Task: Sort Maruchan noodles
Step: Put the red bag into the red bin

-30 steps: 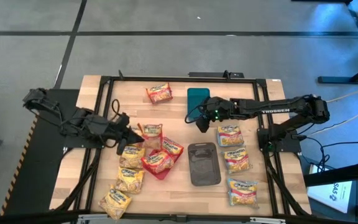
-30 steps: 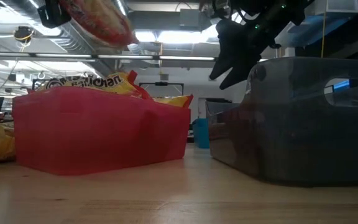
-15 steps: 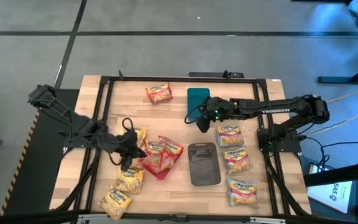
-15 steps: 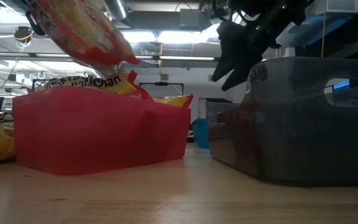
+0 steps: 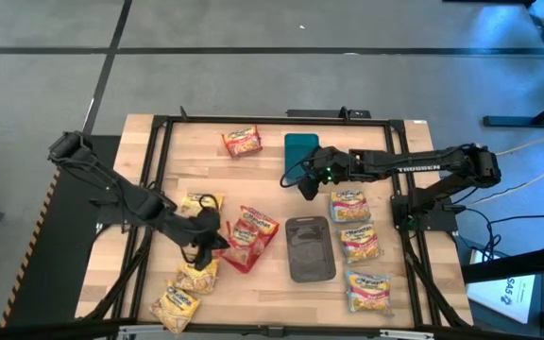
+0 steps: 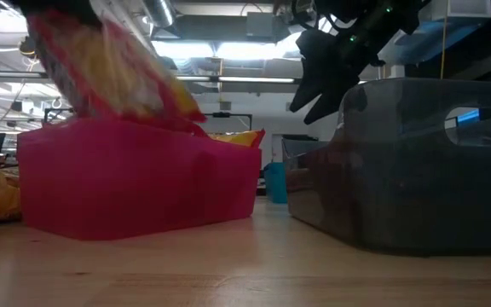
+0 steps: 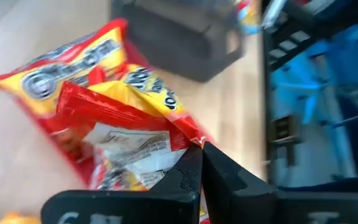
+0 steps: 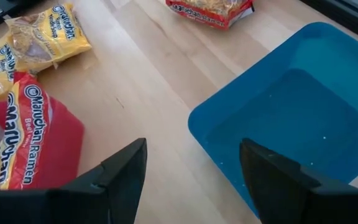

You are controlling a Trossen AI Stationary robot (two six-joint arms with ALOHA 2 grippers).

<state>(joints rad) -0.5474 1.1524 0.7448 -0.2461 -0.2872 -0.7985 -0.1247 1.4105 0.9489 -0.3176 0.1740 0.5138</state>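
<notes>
Item: red Maruchan ramen packet (image 7: 114, 118), pinched at its crimped edge by the closed left gripper (image 7: 197, 163), hanging over the pink tray (image 6: 135, 183).

Handling (judged): light, soft, crinkly, slippery film; brittle noodles inside, so the seam is the best hold.

Right gripper (image 8: 191, 171): jaws wide, empty, hovering beside the teal tray (image 8: 291, 118).

Views: the left wrist view shows the grip; the low view shows the drop height.
</notes>
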